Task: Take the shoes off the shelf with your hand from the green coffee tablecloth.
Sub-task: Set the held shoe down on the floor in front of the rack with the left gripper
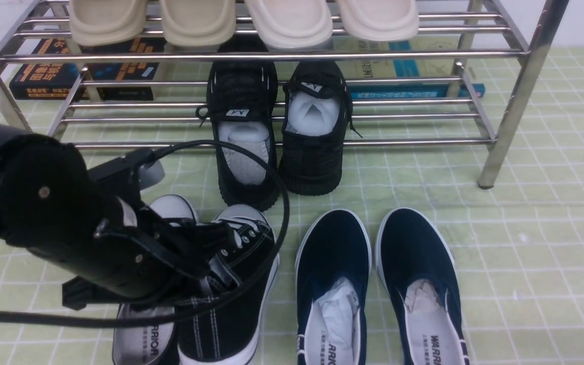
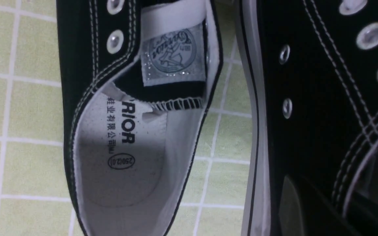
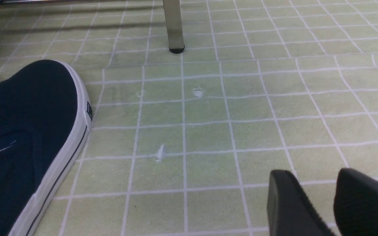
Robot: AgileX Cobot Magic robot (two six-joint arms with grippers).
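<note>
The pair of black canvas sneakers with white toe caps stands on the green grid tablecloth (image 1: 525,243) at the front left, in front of the steel shelf (image 1: 271,55). The left sneaker (image 1: 142,344) shows its grey insole (image 2: 123,170). My left gripper (image 1: 216,258) is down on the right sneaker (image 1: 241,304), shut on its side wall (image 2: 313,98), with one finger (image 2: 287,203) outside and the other inside the opening. My right gripper (image 3: 320,183) is open and empty, low over bare cloth; it is out of the front view.
Two navy slip-ons (image 1: 332,263) (image 3: 28,131) lie to the right of the sneakers. All-black sneakers stuffed with paper (image 1: 244,152) rest half on the lower tier. Beige slippers (image 1: 195,20) sit on the upper tier. Books (image 1: 84,71) lie behind. A shelf leg (image 3: 174,29) stands ahead of my right gripper.
</note>
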